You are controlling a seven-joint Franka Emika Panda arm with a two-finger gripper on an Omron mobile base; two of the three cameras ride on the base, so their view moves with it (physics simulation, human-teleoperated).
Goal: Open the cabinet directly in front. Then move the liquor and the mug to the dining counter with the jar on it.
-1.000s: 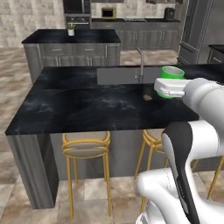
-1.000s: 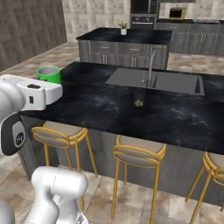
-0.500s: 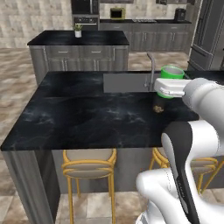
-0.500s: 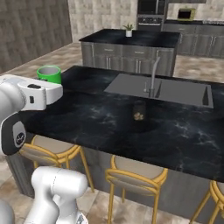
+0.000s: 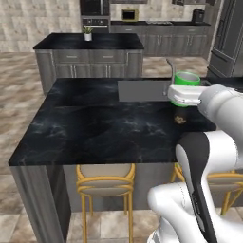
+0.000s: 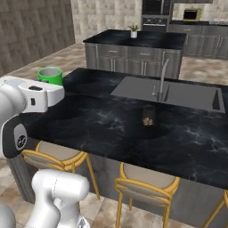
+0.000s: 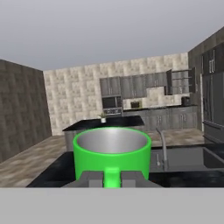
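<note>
Mug [image 7: 111, 153] is seen bright green, pale inside — dining counter [image 5: 95, 123] black w/ white veining; stools [image 6: 142, 187] yellow-framed; jar [image 6: 148, 115] dark, brownish.

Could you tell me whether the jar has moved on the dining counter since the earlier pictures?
No: the jar stands before the faucet as before; the camera moved.

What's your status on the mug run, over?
Gripper shut on mug, carried upright short of the dining counter. Jar stands by the sink. Faucet beyond; nothing blocking.
</note>
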